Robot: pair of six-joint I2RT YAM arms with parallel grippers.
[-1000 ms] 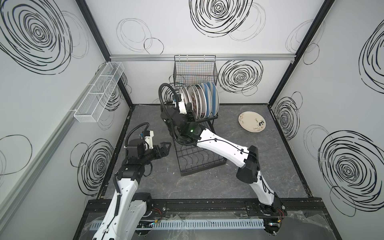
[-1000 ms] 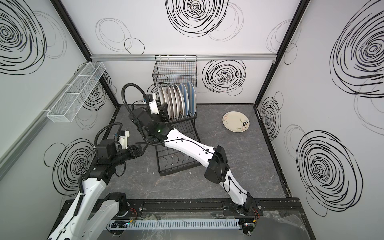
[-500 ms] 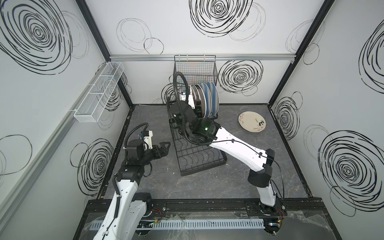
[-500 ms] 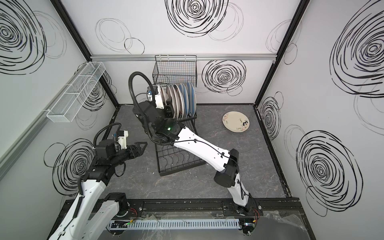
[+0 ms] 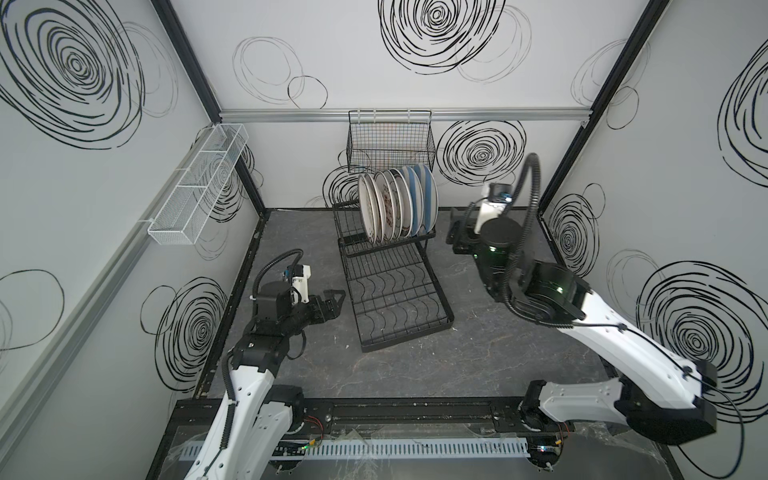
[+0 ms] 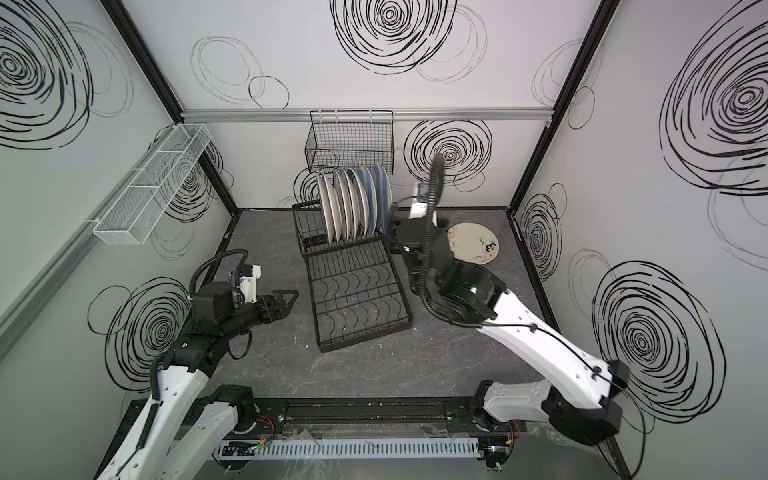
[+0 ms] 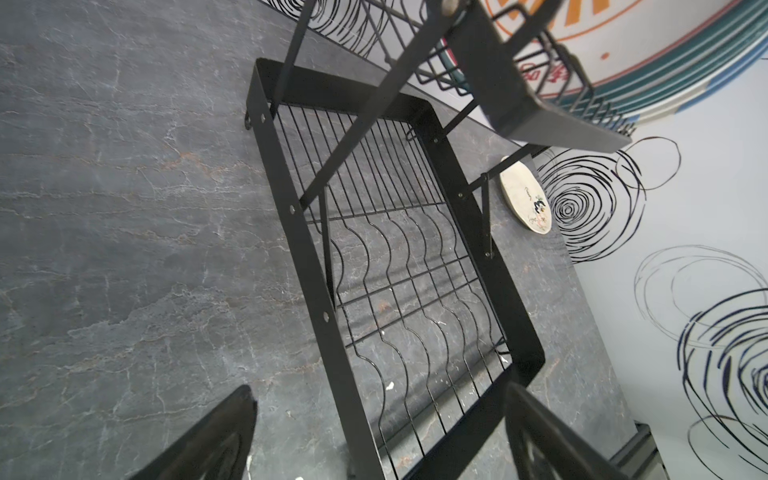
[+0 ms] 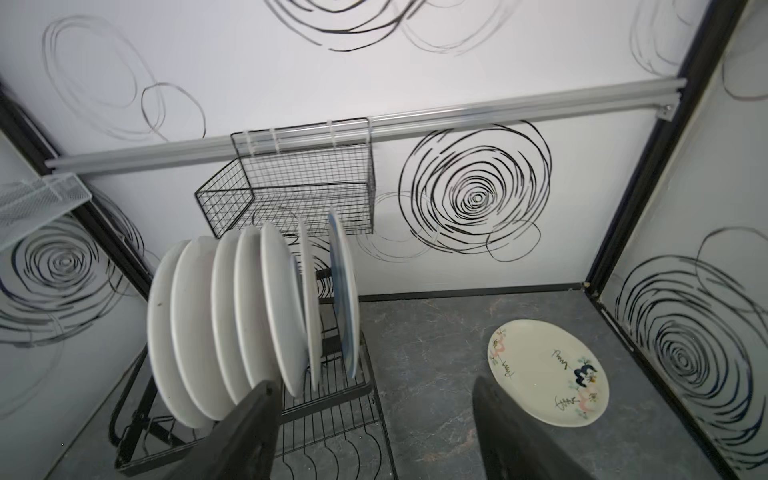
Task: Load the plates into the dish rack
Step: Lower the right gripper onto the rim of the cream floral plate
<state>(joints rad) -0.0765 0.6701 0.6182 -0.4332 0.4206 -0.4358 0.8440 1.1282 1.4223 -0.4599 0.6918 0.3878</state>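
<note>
Seven plates [image 6: 353, 203] stand in the dish rack [image 6: 365, 337], frame centre; the last plate [image 6: 473, 243] lies flat on the tabletop, right of it.
Right gripper [image 8: 372, 386] open, empty; advise pinching the rim, tilting upright. Left gripper [image 7: 378, 388] open.

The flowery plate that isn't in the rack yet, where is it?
In a top view the flowery plate lies flat on the dark table, to the right of the dish rack, near the back right corner.

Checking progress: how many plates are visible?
8. Seven plates stand on edge in the dish rack, upper shelf; one floral plate lies flat on the table beside it. Tight spacing may hide another.
</note>
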